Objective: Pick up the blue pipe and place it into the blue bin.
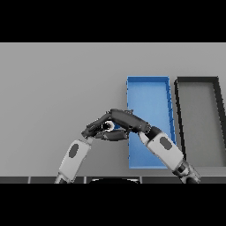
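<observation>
Two hands meet near the middle of the grey desk (57,88), just left of the blue bin (150,88). No brand, label or writing can be read on anything in view.

The blue pipe (115,126) shows only as a small patch of blue between the dark fingers; most of it is hidden, so its shape and length cannot be told. It sits at the spot where the hands come together, just beside the bin's left wall and not inside it.

The right hand (128,120) comes in from the lower right, its forearm crossing over the near part of the bin, and its fingers are curled over the pipe, grasping it. The left hand (98,127) comes in from the lower left and lies against the right hand's fingertips, its fingers bent; whether it has hold of anything I cannot tell.

The bin is a long, shallow, open tray running from near to far. A black bin (198,84) of like shape stands just to its right.
</observation>
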Controlling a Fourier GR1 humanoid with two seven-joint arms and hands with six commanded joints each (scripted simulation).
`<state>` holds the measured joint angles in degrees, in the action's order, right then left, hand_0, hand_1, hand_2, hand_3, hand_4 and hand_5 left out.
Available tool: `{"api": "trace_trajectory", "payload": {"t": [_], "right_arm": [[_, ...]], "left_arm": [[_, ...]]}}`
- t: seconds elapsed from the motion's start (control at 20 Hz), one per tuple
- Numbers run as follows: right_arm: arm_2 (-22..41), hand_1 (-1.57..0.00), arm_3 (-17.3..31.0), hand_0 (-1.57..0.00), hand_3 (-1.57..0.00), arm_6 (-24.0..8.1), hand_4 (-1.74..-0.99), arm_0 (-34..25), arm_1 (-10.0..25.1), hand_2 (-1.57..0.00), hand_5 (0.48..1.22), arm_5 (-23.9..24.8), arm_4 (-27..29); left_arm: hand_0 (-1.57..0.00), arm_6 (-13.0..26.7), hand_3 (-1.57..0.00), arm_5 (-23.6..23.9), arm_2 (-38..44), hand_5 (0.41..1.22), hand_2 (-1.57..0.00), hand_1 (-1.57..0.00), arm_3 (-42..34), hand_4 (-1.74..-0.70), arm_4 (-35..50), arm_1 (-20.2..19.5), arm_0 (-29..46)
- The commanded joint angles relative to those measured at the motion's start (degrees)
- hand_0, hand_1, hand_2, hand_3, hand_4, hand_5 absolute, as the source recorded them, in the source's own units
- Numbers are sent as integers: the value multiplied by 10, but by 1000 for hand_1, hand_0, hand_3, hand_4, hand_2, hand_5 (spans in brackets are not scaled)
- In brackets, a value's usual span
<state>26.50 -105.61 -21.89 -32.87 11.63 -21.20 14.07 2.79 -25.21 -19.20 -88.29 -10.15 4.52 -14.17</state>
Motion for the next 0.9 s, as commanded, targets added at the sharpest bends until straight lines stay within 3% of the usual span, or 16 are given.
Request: {"api": "trace_trajectory", "payload": {"t": [0.0, 0.2, 0.45, 0.55, 0.7, 0.85], "right_arm": [[-3, -1570, 2, -1570, -1569, 2, -1740, 0, -2, -1570, 1219, -3, 5], [-18, -1571, 4, -1571, -1570, 5, -1741, 3, -23, -1571, 1220, -3, 36], [-72, -1571, -19, -1571, -1571, -82, -1741, -53, -28, -1571, 1221, 38, 148], [-108, -1571, -5, -1571, -1571, -115, -1741, -113, -27, -1571, 1221, 54, 196], [-168, -1571, 33, -1571, -1571, -106, -1741, -197, -5, -1571, 1221, 54, 259], [-217, -1571, 80, -1571, -1571, -80, -1741, -263, 24, -1571, 1221, 100, 214]], "left_arm": [[-100, 10, -79, 1, 5, 603, -88, -91, -1, -969, 4, -1, 5], [-40, 9, -32, 9, 2, 495, -35, -37, -1, -938, -10, -9, 11], [-12, 23, -10, 5, -1, 464, -11, -11, 3, -909, -13, -8, 6], [-8, 23, -6, 9, 2, 450, -7, -7, 8, -907, -17, -8, 3], [-3, 23, -3, 7, -2, 437, -3, -3, 8, -906, -15, -6, 10], [-1, 45, -1, 5, -1, 432, -1, -1, -7, -902, -12, -7, 8]]}}
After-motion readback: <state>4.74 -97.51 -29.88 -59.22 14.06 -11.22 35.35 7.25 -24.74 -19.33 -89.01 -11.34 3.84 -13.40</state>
